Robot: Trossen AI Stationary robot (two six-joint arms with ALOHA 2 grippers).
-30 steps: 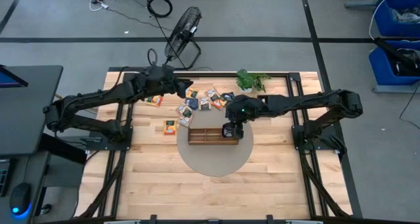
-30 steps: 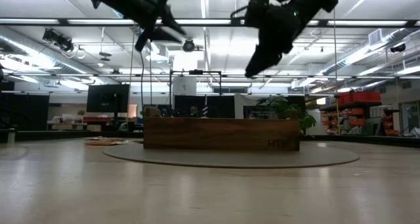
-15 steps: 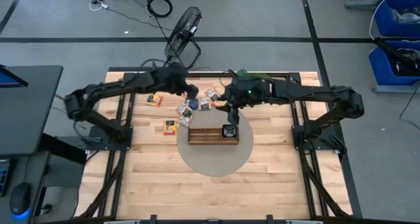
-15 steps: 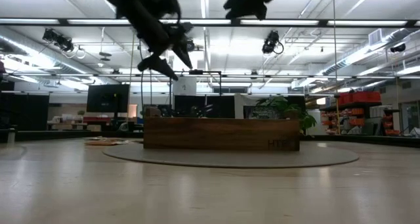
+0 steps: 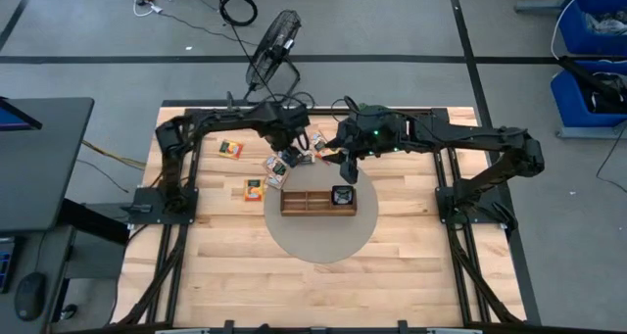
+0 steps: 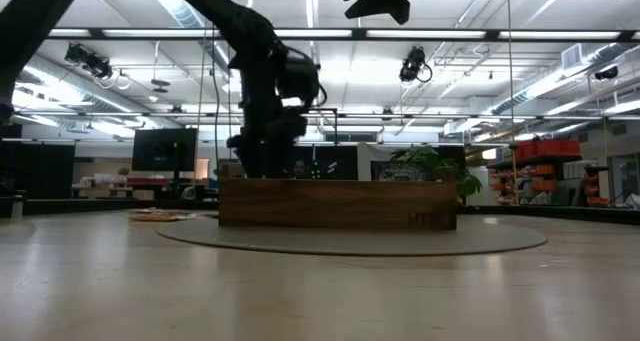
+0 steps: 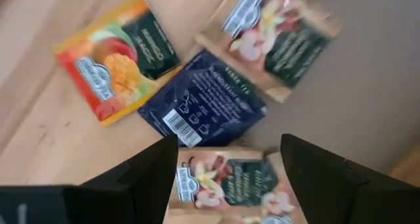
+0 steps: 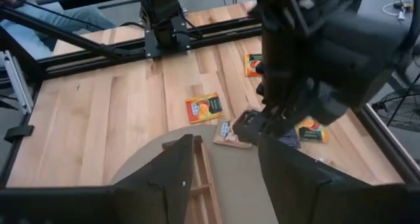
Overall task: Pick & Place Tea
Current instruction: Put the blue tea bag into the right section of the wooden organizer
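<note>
Several square tea packets lie flat on the table beyond the wooden tray (image 5: pixel 318 202): orange ones (image 5: pixel 254 188), a dark blue one (image 7: pixel 200 99), an orange mango one (image 7: pixel 115 60) and tan ones (image 7: pixel 275 27). My left gripper (image 7: pixel 228 145) points down over this cluster, open, with a tan packet (image 7: pixel 226 188) lying below the gap between its fingers. I cannot tell whether it touches anything. My right gripper (image 8: pixel 226 178) hangs open and empty, high up, beyond the tray toward the far edge. A black packet (image 5: pixel 343 194) lies in the tray's right compartment.
The tray stands on a round grey mat (image 5: pixel 320 238). A green plant (image 5: pixel 377 120) sits at the table's far edge, close to the right arm. Black frame rails (image 8: pixel 157 43) run along the table's sides. Bare wood lies toward the near edge.
My left gripper has come down over the packets beyond the tray, tipping from nearly level to pointing down. My right gripper has risen from the tray's right compartment and drawn back toward the far edge; the black packet stays in the compartment.
</note>
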